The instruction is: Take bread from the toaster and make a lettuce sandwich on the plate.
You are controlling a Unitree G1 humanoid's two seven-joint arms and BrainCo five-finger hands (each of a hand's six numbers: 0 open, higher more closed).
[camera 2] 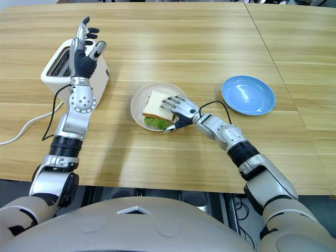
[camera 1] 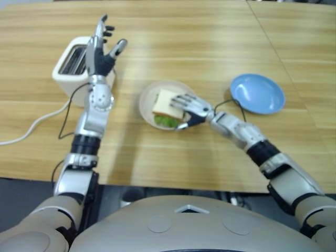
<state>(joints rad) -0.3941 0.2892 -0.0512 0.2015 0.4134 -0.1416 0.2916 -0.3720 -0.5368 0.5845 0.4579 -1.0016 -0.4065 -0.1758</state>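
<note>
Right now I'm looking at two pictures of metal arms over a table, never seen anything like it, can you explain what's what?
This is a human-shaped robot. Both pictures come from the two eyes of a camera on its head, looking down, so they show one scene. On the wooden table stand a white toaster, a pale plate and a blue plate. On the pale plate a slice of bread lies on lettuce. The left robot hand is raised open by the toaster, holding nothing. The right robot hand lies on the bread; it is open and does not grip it.
</note>
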